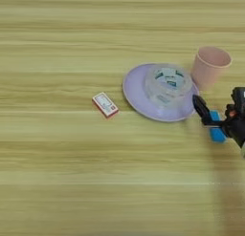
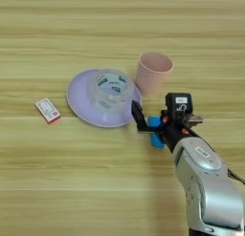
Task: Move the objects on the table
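1. Lying far to the left of the gripper, well apart from everything else, a small red and white box (image 2: 48,110) rests flat on the table (image 2: 119,192), turned at a slant.
2. Nearer the gripper, just to its left, a lilac plate (image 2: 79,103) sits flat on the wood; the plate's near right rim comes close to one black finger.
3. On that plate stands the roll of clear tape (image 2: 111,91), lying on its side face with its hole facing up, up and to the left of the gripper.
4. Beyond the gripper and a little to its left, the pale pink cup (image 2: 153,72) stands upright, mouth open to the top, just beside the plate's far right rim.
5. The right gripper (image 2: 152,125) hangs low over the table, reaching in from the lower right on its silver forearm (image 2: 208,182). The small blue block (image 2: 156,134) sits between its black fingers, which are wide open.
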### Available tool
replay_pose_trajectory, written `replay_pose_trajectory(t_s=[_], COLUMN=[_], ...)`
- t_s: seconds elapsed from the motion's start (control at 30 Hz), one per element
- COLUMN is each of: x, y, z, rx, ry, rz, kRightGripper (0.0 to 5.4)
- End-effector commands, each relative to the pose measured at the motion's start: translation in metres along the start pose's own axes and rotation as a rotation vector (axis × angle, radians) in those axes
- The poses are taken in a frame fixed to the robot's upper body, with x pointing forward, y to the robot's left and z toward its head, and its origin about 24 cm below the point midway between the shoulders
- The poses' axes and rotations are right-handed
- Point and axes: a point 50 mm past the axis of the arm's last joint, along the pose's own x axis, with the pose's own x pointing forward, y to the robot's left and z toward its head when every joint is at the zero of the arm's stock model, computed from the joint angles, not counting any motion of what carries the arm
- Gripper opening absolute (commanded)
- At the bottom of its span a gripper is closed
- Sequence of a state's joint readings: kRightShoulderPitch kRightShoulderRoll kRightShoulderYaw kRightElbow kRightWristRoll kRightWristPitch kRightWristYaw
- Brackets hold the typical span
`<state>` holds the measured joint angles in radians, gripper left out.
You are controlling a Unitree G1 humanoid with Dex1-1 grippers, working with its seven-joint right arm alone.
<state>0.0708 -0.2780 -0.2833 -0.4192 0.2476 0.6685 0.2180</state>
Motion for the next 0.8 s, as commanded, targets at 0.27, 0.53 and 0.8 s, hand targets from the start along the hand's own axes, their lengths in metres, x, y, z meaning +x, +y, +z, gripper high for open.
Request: replay_pose_trajectory(t_s=[0.27,0.53,0.8], x=[0.003,0.003,0.002], y=[-0.016,-0.019,-0.014], z=[0.018,0.007,0.002], rx=[-0.140,-0.198,-0.205], ry=[-0.004,0.072,0.114], rz=[-0.073,-0.070,-0.032], kRightGripper=[5.37,5.37,5.37])
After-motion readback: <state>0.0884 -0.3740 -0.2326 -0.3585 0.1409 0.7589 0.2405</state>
